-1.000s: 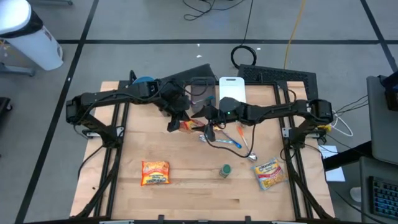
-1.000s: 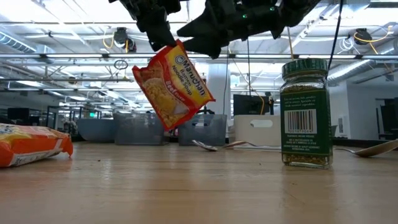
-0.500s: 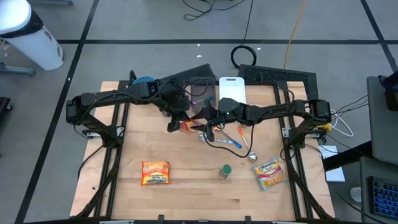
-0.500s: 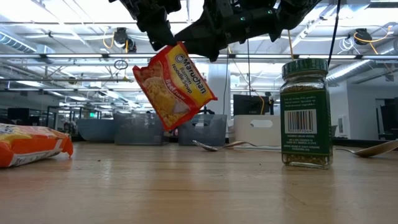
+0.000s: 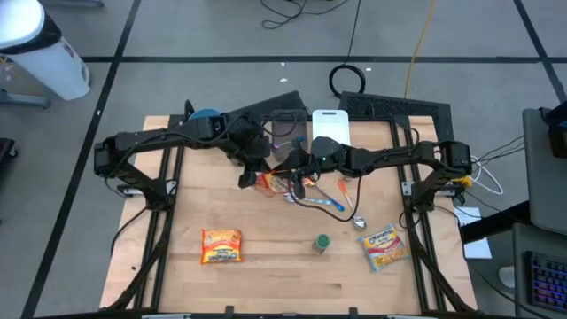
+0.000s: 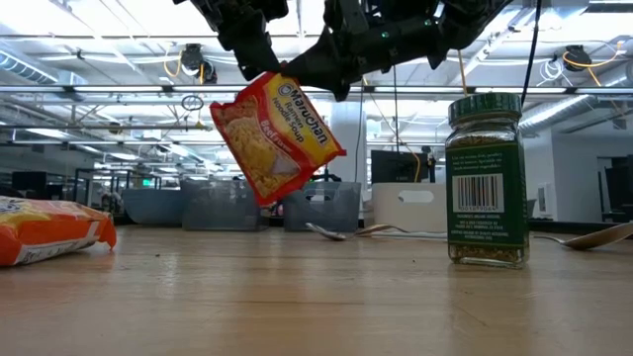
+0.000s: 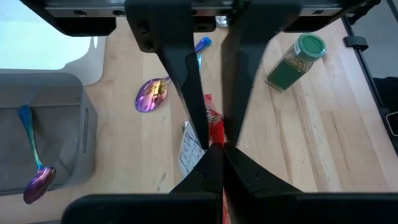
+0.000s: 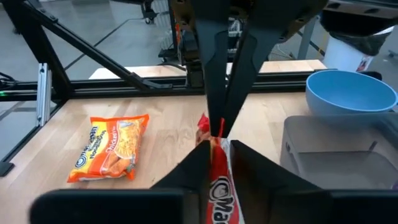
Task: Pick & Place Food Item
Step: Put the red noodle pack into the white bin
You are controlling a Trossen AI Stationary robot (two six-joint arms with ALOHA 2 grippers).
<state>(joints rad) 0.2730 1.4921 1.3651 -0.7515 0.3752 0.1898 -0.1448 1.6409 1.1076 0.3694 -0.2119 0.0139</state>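
Packets number three (image 5: pixel 268 181) (image 5: pixel 221 245) (image 5: pixel 384 247), jars one (image 5: pixel 320 243).

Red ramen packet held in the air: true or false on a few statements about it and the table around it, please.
1. The red ramen packet hangs clear of the wooden table. True.
2. Only the left gripper pinches it. False: the right gripper grips it too.
3. The green-lidded spice jar lies on its side. False: it stands upright.
4. An orange ramen packet lies flat on the table. True.
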